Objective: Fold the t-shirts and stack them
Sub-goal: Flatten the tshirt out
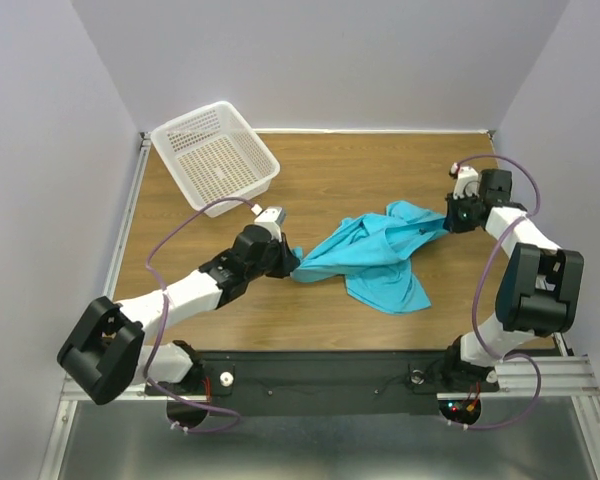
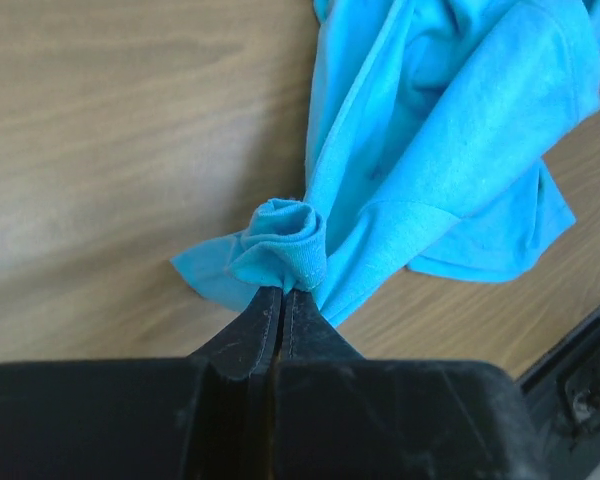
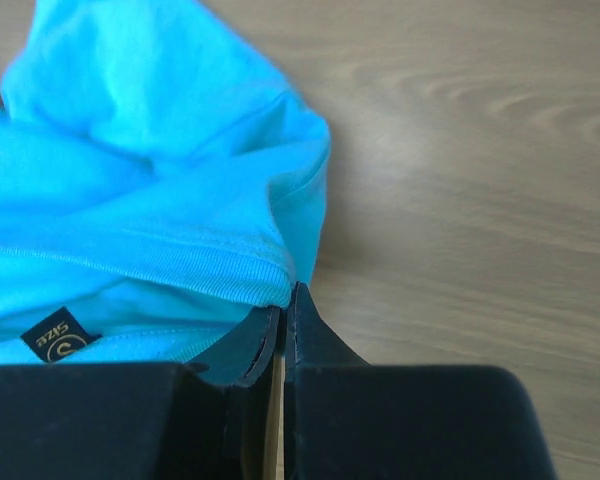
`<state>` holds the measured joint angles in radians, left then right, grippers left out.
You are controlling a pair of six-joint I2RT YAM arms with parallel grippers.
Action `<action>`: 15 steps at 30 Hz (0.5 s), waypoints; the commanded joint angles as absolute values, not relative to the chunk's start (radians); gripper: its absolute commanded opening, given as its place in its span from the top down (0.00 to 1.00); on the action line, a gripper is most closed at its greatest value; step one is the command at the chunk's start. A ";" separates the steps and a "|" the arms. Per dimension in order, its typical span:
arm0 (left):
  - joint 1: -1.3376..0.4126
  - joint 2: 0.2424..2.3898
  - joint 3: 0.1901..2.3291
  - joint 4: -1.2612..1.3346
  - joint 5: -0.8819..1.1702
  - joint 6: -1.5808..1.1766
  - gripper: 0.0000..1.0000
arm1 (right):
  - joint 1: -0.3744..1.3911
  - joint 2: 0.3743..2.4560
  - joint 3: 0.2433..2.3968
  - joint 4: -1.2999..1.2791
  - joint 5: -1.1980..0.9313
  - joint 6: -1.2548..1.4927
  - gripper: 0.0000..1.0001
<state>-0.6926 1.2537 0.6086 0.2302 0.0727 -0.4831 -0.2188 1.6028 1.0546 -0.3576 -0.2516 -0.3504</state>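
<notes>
Turquoise t-shirt (image 1: 380,262) lies crumpled in the middle of the worktop (image 1: 380,165). Its long axis runs from your left jaws, clamped tight on a rolled corner at its near-left end, up to your right jaws, pinched on a ribbed edge at its far-right end. One flap spills toward the near edge. Folds hide collar and sleeves; a size tag (image 3: 55,340) peeks out.

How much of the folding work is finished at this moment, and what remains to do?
Done: nothing yet. The turquoise shirt lies crumpled on the table, with no fold made. In hand: the left gripper is shut on a bunched edge, and the right gripper is shut on the hem near the size label, at opposite ends of the cloth. Left: spread it flat, fold it, stack it.
</notes>
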 commanded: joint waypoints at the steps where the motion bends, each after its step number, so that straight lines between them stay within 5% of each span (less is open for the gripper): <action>1: -0.686 1.181 0.574 0.167 0.136 -0.557 1.00 | -0.244 1.522 0.968 -0.344 -0.351 -0.455 0.99; 4: -0.686 1.172 0.577 0.141 0.182 -0.555 1.00 | -0.244 1.412 0.884 -0.364 -0.347 -0.508 0.99; 9: -0.686 1.082 0.621 0.078 0.235 -0.479 0.48 | -0.245 1.255 0.741 -0.397 -0.281 -0.574 0.99; 11: -0.686 1.036 0.643 0.064 0.224 -0.442 0.34 | -0.245 1.236 0.726 -0.416 -0.256 -0.583 0.90; 15: -0.686 1.043 0.733 0.080 0.202 -0.396 0.27 | -0.247 1.230 0.722 -0.436 -0.282 -0.569 0.55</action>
<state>-0.6910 1.0554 0.6228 0.0528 0.2024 -0.4694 -0.2375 1.2423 0.7238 -0.4206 -0.2878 -0.5461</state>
